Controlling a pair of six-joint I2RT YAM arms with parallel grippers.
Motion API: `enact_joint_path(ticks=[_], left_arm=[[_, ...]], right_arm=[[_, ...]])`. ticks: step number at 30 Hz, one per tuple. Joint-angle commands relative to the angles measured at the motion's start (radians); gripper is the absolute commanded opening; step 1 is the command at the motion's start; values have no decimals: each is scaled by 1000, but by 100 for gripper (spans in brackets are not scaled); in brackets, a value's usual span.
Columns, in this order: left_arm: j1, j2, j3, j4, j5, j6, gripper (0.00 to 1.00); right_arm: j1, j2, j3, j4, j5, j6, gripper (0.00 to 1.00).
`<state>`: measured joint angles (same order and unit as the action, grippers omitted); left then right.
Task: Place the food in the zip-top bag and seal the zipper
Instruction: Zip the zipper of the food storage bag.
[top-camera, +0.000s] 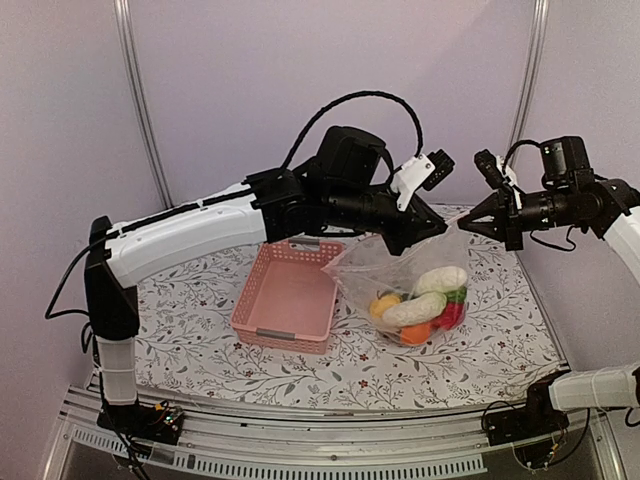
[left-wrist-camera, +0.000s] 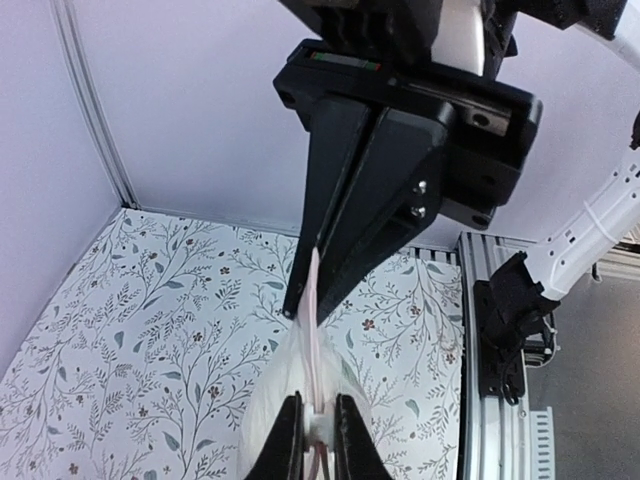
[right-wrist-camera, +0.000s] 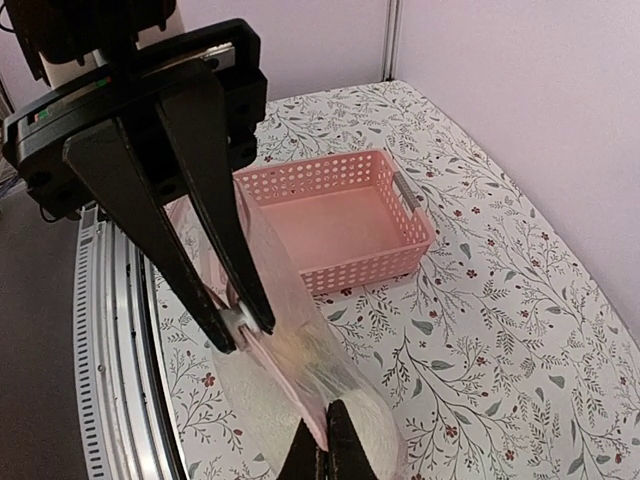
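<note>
1. Left arm (top-camera: 190, 235): long white shell link set between black joint housings.
2. Right arm (top-camera: 600, 388): white links, black wrist section.
3. Black braided cable (top-camera: 360, 97): loops above the left arm's wrist housing. Thinner black leads hang at both bases.
4. Left gripper (right-wrist-camera: 243, 332): matte black, with two long wedge-shaped fingers on a rectangular rail body (small green mark on its face).
5. Right gripper (left-wrist-camera: 305, 312): same black form, with two bright screws (left-wrist-camera: 421, 187) in one finger and a white housing behind.

left arm (top-camera: 190, 235): stretching way across to the right, up off the table
left gripper (top-camera: 426, 236): pinching the top edge of the zip-top bag (top-camera: 395, 272)
right arm (top-camera: 585, 200): reaching in leftward, roughly level
right gripper (top-camera: 468, 224): clamping that same edge, pretty much facing the left one
</note>
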<state>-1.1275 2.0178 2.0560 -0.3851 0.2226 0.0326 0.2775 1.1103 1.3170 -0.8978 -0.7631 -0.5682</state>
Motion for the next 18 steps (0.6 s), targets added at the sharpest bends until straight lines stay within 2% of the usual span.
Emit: enact_joint_path(ticks=[1,9,18], left_arm=[[25,-65,-53,-173,-22,-9,7],[37,-127,-194,-150,-52,-22,8],[56,-203,-356,-131,-55,-55,8]], right_arm=[[-94,-7,41,103,32,22,0],[-197,20,33,136,-12,24,0],[-245,41,18,152,-13,20,0]])
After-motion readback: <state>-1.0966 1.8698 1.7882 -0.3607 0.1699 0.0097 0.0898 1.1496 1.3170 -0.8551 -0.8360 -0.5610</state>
